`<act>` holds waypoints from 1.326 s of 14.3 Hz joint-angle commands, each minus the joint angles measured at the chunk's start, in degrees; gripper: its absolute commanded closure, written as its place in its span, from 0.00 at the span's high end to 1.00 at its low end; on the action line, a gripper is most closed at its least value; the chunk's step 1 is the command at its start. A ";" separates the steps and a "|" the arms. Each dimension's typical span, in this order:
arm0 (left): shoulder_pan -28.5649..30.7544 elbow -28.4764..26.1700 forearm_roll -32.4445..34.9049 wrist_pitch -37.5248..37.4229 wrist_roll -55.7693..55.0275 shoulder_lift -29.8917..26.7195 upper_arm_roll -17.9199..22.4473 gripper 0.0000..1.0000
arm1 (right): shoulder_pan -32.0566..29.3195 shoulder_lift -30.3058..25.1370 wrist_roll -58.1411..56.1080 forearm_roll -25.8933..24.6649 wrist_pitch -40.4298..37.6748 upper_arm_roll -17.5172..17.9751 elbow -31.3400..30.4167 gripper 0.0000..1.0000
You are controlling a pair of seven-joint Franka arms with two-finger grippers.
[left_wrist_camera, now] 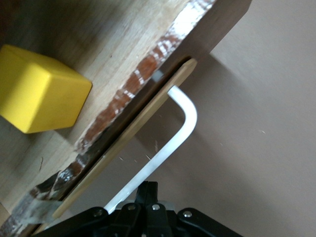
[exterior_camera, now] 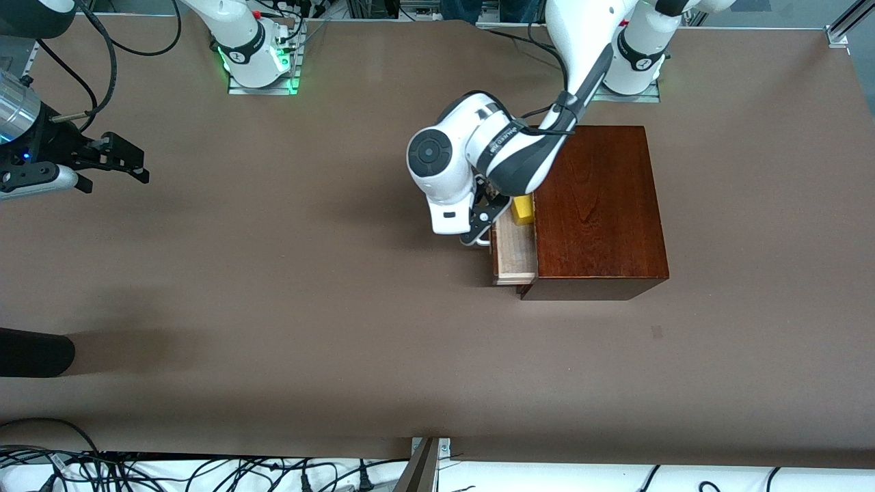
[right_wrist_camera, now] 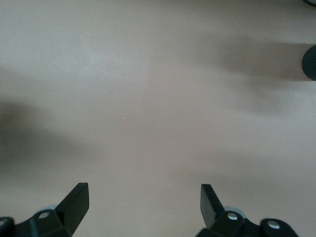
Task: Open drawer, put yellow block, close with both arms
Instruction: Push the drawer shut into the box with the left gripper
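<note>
Clearly, the fingers of the left gripper (exterior_camera: 480, 229) are pressed together on the white handle (left_wrist_camera: 168, 148) of the drawer (exterior_camera: 514, 254); in the left wrist view the black fingertips (left_wrist_camera: 147, 190) meet against the white bar, which bends at its end and goes into the thin drawer front. This gripper is low, just beside the drawer front, on the side toward the right arm's end of the table. The left arm (exterior_camera: 519, 147) reaches from its base over a corner of the dark wooden box (exterior_camera: 598, 205) and bends down to the handle.

The drawer is pulled out only partly from the box, so its pale wooden floor is visible. The yellow block (exterior_camera: 523, 209) lies inside the drawer, on this pale floor, close to the box opening and in the part of the drawer that is farther from the front camera. In the left wrist view the block (left_wrist_camera: 39, 96) rests flat on the wood and does not touch the drawer front.

The fingers of the right gripper (exterior_camera: 126, 160) are spread wide with nothing between them. The right arm waits over the bare brown table (exterior_camera: 273, 287), well apart from the box.
</note>
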 commanded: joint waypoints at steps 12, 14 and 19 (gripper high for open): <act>6.64 -7.33 -5.94 -0.64 10.37 -12.48 -1.01 0.56 | -0.75 -0.82 -0.12 -0.24 -3.44 0.70 1.88 1.00; 6.64 -7.51 -7.11 -0.73 13.17 -15.02 -1.54 1.00 | -0.67 -0.91 -0.12 -0.33 -3.53 0.70 2.23 1.00; 15.41 -8.56 -7.29 -6.51 28.43 -23.19 -4.00 1.00 | -0.58 -0.73 0.23 -0.16 -3.97 0.87 3.02 1.00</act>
